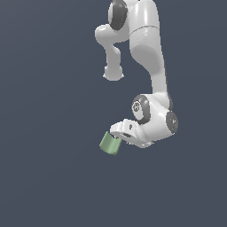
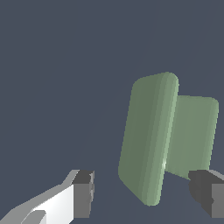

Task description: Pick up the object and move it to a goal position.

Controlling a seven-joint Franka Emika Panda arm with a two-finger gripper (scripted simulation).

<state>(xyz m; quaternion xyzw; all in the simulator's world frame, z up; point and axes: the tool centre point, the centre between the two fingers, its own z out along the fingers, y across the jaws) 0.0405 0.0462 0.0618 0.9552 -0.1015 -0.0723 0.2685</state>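
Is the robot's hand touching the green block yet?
Cannot tell. In the wrist view the fingers sit spread either side of the green block, one pad right at its edge; the exterior view hides them.

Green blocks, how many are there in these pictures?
1. The pale green block sits just off the gripper tip, toward the exterior view's left; in the wrist view it lies ahead between the open fingers. None other shows.
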